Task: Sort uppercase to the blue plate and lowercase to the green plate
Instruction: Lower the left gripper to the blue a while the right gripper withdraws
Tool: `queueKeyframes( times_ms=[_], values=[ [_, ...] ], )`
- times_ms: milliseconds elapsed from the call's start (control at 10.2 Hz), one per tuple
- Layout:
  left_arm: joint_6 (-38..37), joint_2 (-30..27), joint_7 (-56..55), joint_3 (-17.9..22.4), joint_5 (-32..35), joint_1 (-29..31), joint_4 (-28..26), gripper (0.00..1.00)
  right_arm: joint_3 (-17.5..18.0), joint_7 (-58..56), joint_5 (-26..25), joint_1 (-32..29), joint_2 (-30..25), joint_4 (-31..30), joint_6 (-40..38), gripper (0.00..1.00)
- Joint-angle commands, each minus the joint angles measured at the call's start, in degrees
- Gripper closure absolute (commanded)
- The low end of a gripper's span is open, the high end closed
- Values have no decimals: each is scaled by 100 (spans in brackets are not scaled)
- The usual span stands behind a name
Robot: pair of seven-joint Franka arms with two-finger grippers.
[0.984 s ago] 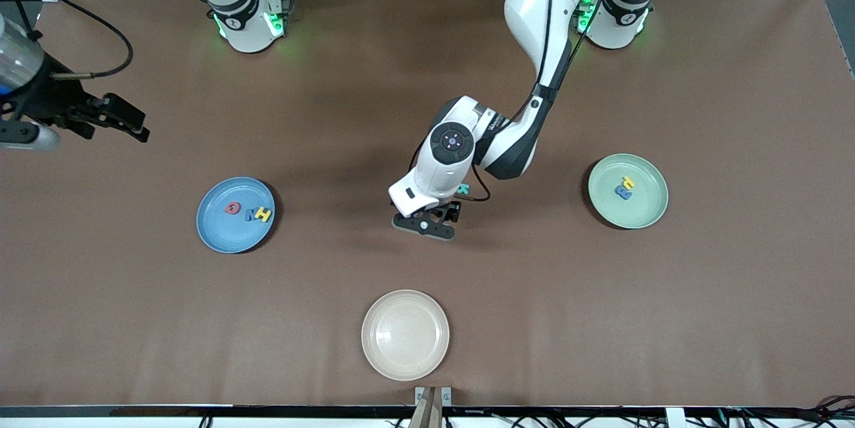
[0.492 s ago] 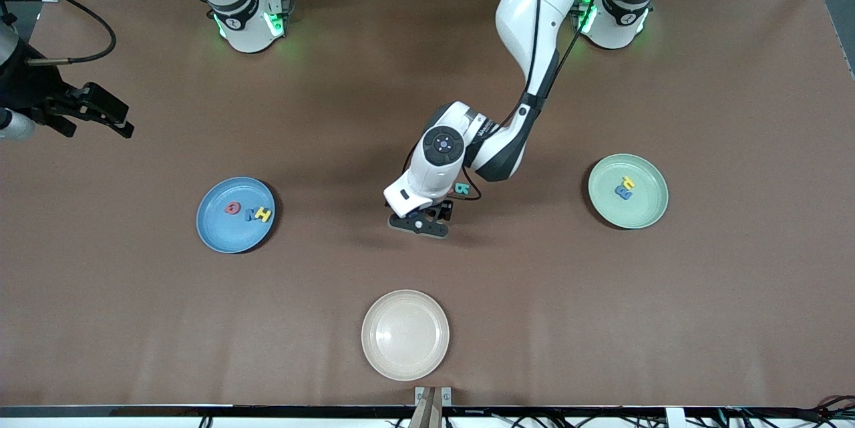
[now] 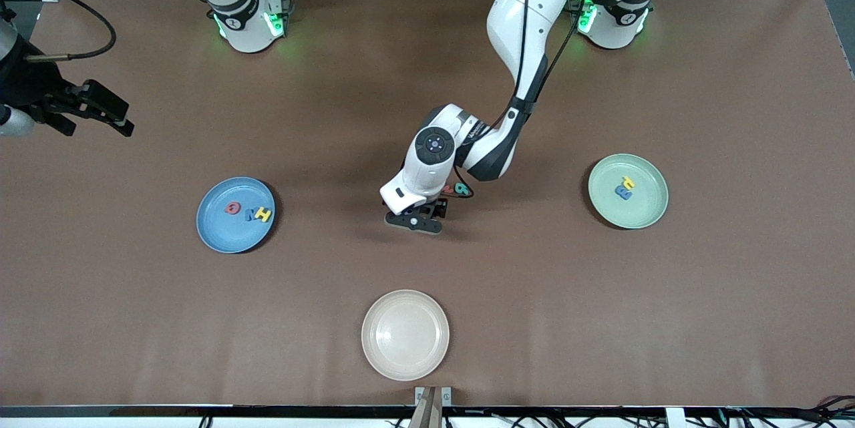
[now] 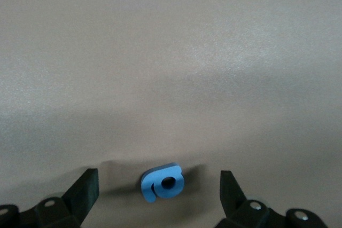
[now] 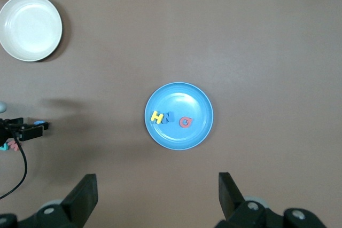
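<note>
Hovering left hand (image 4: 159, 196), fingers spread wide, straddles blue lowercase letter (image 4: 163, 183) on table.

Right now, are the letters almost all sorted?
Partly. The blue plate already holds three letters: red, blue and yellow. The green plate holds two. The left claw is open around a small blue letter on the table. A teal letter and a red one beside it wait. The right claw waits, open, above the blue plate.
</note>
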Motion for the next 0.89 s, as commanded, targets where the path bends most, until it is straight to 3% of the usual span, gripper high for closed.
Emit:
queueKeyframes(
  times_ms=[0, 295, 787],
  values=[
    [26, 163, -203, 103, 96, -88, 208, 0, 74, -23, 70, -33, -64, 129, -77, 0],
    [26, 207, -282, 112, 96, -114, 208, 9, 74, -32, 78, -34, -55, 366, -182, 0],
    [61, 277, -283, 121, 96, -149, 208, 35, 39, -41, 70, -34, -64, 463, -227, 0]
  ],
)
